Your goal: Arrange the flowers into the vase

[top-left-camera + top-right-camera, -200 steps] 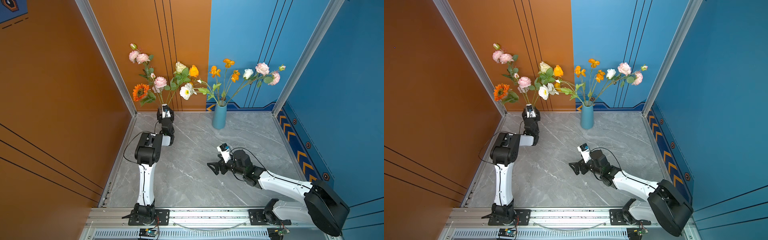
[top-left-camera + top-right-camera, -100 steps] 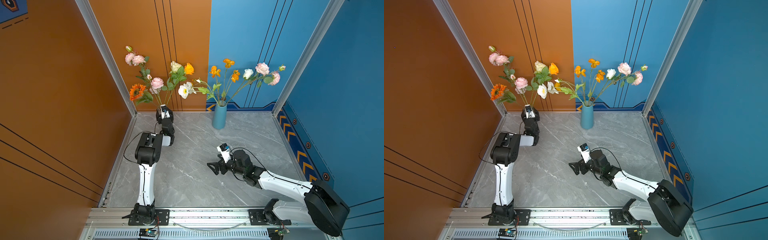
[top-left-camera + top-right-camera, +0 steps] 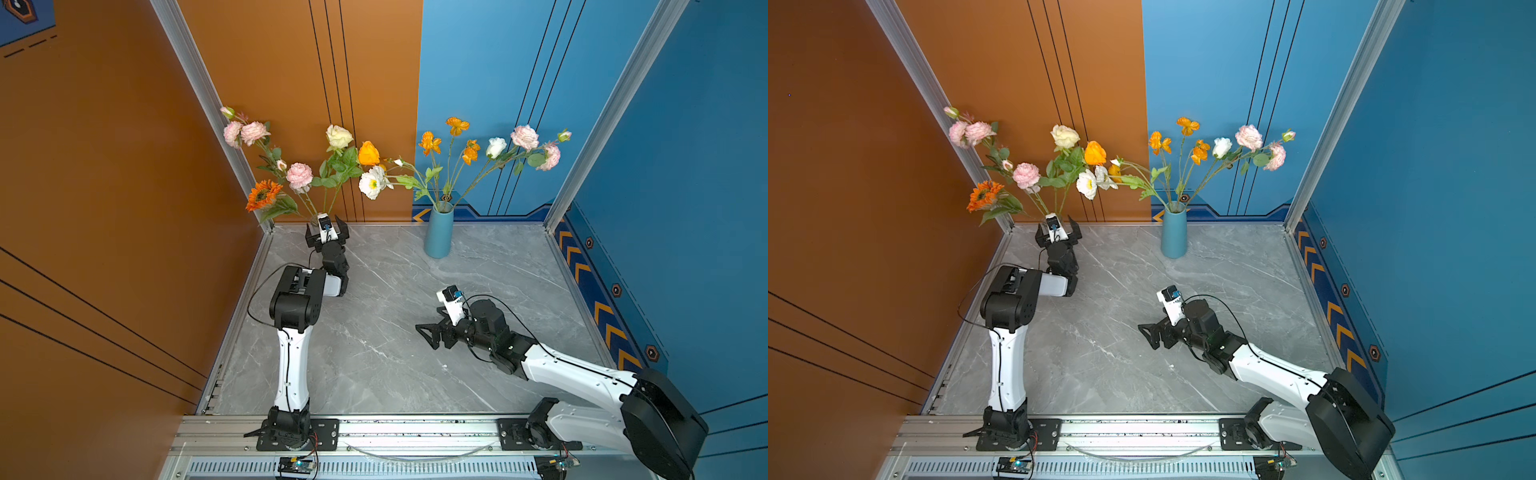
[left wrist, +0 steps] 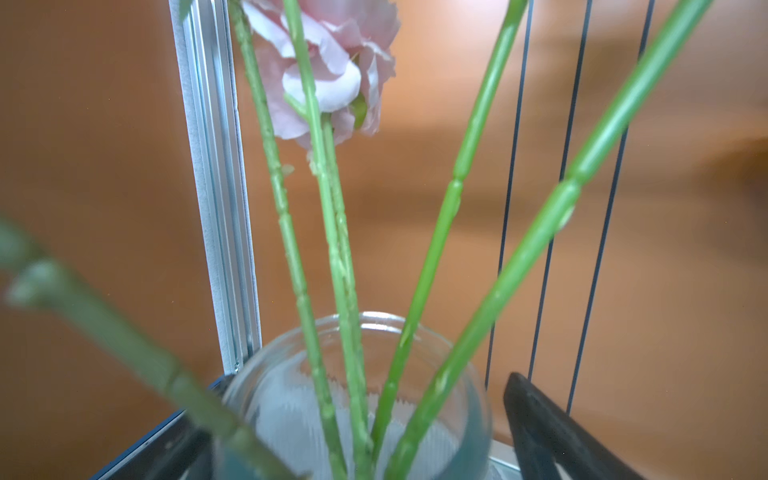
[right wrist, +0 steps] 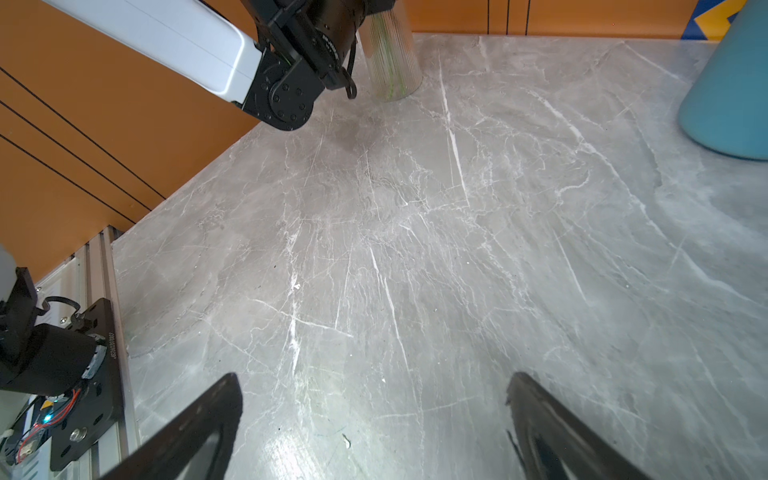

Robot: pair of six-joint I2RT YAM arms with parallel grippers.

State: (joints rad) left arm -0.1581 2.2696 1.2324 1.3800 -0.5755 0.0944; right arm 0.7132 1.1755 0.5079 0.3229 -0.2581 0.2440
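A clear glass vase [image 4: 374,322] stands in the back left corner. It holds several green stems [image 4: 432,249] with pink, cream, orange and white flowers [image 3: 332,166] [image 3: 1059,166]. My left gripper [image 3: 327,235] [image 3: 1057,235] [image 4: 365,395] is open, its jaws on either side of this vase, and one finger [image 4: 540,424] stands apart from the glass. A blue vase [image 3: 439,232] [image 3: 1174,235] at the back holds more flowers [image 3: 478,153]. My right gripper [image 3: 426,337] [image 3: 1148,336] [image 5: 374,378] hangs open and empty over the marble floor.
Orange walls and an aluminium post [image 4: 216,208] close in right behind the glass vase [image 5: 392,62]. The blue vase [image 5: 731,95] stands off to the side of my right gripper. The grey marble table [image 3: 374,353] lies between the two arms.
My left gripper has opened wide around the glass vase. The flowers in that vase have shifted a little left, toward the corner. The right arm has moved slightly.
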